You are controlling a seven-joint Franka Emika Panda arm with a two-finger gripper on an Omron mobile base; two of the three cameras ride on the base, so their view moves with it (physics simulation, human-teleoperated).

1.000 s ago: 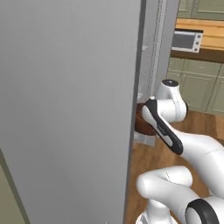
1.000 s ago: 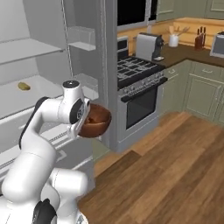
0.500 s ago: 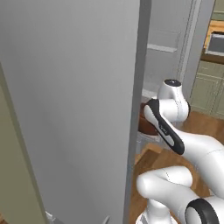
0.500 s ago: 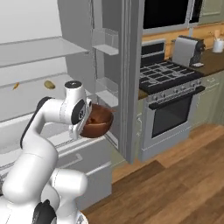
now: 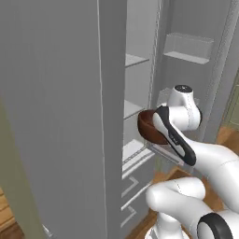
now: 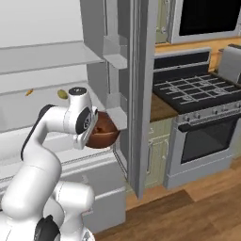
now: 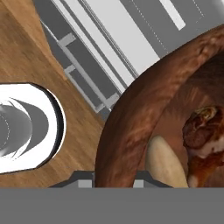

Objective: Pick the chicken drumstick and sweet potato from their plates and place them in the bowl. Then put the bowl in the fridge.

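**Loaded bowl at the open fridge, held by its rim**

Closest to you in the hand view, the tool [image 7: 114, 183] is clamped narrow on the near rim of the bowl [image 7: 144, 118]: one fingertip shows either side of the wall at the bottom edge. You are holding a deep, stiff, wood-like bowl by a single point on its lip, so its weight hangs off to one side of the grip and it will want to swing or tip if you turn the wrist quickly. Keep it level and move slowly.

Inside the bowl you can see the chicken drumstick [image 7: 203, 135], golden-brown and knobbly, and beside it a pale, smooth rounded piece that is probably the sweet potato [image 7: 164, 164], though the close view makes that hard to confirm. Both lie loose, so they will roll if the bowl tilts.

Further out, the left base view shows the bowl [image 5: 150, 127] carried just in front of the fridge [image 5: 56, 116], whose door stands open, at about the height of the lower shelf [image 5: 133, 106]. In the right base view the bowl [image 6: 102, 133] hangs beside the open door's edge, with two small items on a shelf behind.

Farthest away stands the stove [image 6: 202, 117].
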